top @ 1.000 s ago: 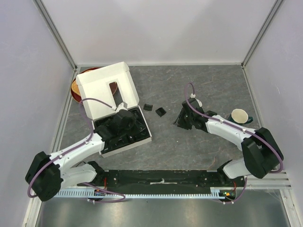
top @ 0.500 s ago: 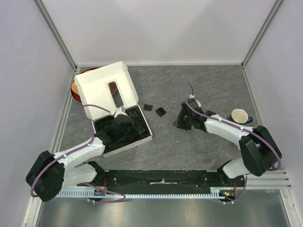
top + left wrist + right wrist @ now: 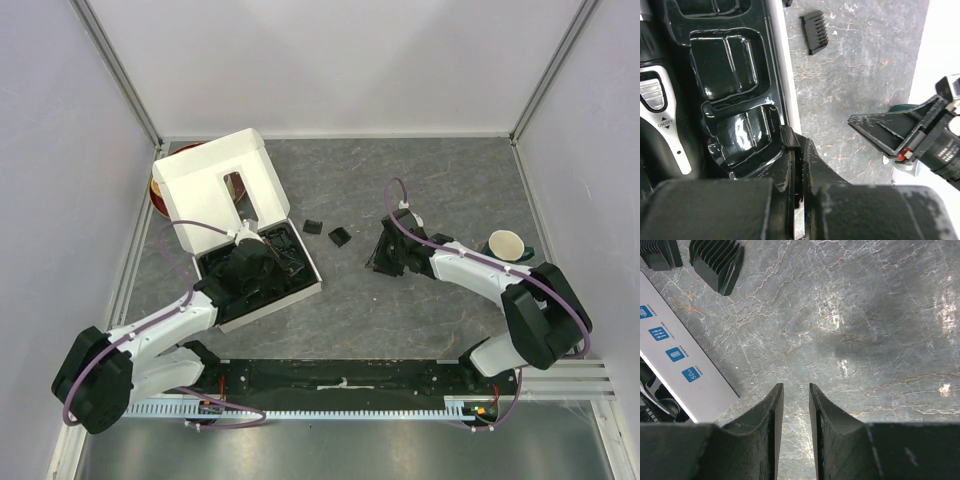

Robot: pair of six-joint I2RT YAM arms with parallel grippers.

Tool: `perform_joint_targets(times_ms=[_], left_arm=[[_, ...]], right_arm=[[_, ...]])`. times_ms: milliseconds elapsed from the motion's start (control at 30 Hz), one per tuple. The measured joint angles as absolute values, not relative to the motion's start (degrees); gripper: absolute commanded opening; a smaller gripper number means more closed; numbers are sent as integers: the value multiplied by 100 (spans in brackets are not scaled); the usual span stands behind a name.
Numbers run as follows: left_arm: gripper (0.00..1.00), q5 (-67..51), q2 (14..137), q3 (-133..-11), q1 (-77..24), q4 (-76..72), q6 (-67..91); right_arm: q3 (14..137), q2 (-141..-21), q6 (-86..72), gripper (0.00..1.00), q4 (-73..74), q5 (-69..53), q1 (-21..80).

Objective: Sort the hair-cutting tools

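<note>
The black clipper [image 3: 657, 102], with a silver ON/OFF button, lies in the black tray [image 3: 725, 60] of the white box [image 3: 205, 180]. My left gripper [image 3: 796, 146] is shut on the tray's rim at the box's right wall, and a thin black edge shows between its fingers. From above, the left gripper [image 3: 268, 250] is over the tray. Two black comb guards [image 3: 313, 227] [image 3: 340, 237] lie on the table right of the box; the right wrist view shows them as guards [image 3: 717, 262] [image 3: 660, 252]. My right gripper [image 3: 385, 255] [image 3: 796, 387] hovers over bare table, slightly open and holding nothing. Brush and cord are not visible.
A cup on a teal saucer [image 3: 505, 245] stands at the right, behind the right arm. A reddish bowl [image 3: 157, 190] sits half hidden behind the box lid at far left. The box's printed side [image 3: 685, 370] lies left of the right gripper. Walls enclose the table.
The box and its lid have shifted and turned slightly toward the far left along with my left gripper. The right gripper has barely moved.
</note>
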State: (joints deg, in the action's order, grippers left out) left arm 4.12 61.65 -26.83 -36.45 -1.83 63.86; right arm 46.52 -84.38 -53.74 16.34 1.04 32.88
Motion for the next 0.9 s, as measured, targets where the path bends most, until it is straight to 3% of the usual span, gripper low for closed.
perform_joint_targets(times_ms=[233, 767, 833, 900], left_arm=[[2, 497, 6097, -2683, -3632, -193, 6379], [2, 327, 7247, -2692, -3535, -939, 6311], [6, 283, 7308, -2692, -3535, -1041, 6309], [17, 272, 7347, -2692, -3535, -1105, 6309]], right_arm=[[4652, -8560, -5374, 34, 1592, 45, 3288], [4652, -8626, -5363, 34, 1581, -5, 3288], [4652, -8637, -5356, 34, 1579, -5, 3288], [4652, -8639, -5354, 34, 1575, -5, 3288]])
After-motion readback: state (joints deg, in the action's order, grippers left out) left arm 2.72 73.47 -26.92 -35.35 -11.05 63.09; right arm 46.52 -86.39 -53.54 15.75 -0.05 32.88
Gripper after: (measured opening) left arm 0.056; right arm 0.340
